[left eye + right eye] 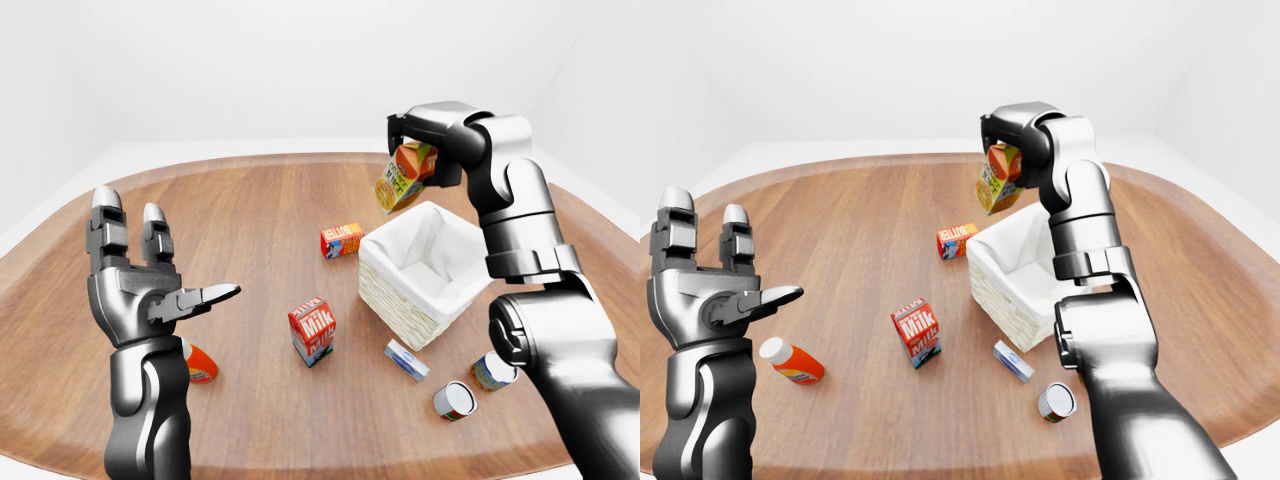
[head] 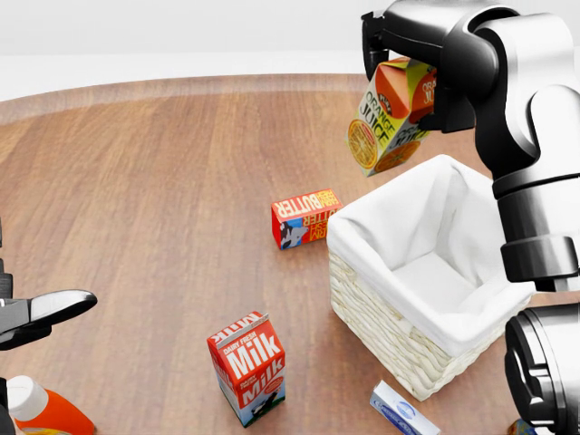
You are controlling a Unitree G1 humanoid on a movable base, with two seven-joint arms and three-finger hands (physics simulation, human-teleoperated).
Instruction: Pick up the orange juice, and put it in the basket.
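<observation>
Orange juice (image 2: 388,118) carton held aloft, tilted, gable end clamped in right hand (image 2: 408,54), fingers wrapped round top of carton. In head view, carton hangs at about 12 o'clock from the basket (image 2: 390,313), over its upper rim, clear of the white liner. Not yet inside. Carton likely light, stiff paperboard with flat printed faces, somewhat slick; walls could dent under hard squeeze, so flat opposing sides near the top probably the soundest hold. Tilt suggests weight hanging below the grip; may swing on release. Left hand (image 1: 150,290) raised at left of left-eye view, fingers spread, holding nothing. Milk carton (image 2: 248,367) standing at about 8 o'clock from basket, butter box (image 2: 304,218) at about 10 o'clock, just beside basket's corner. Orange bottle (image 1: 792,362) lying below left hand.
</observation>
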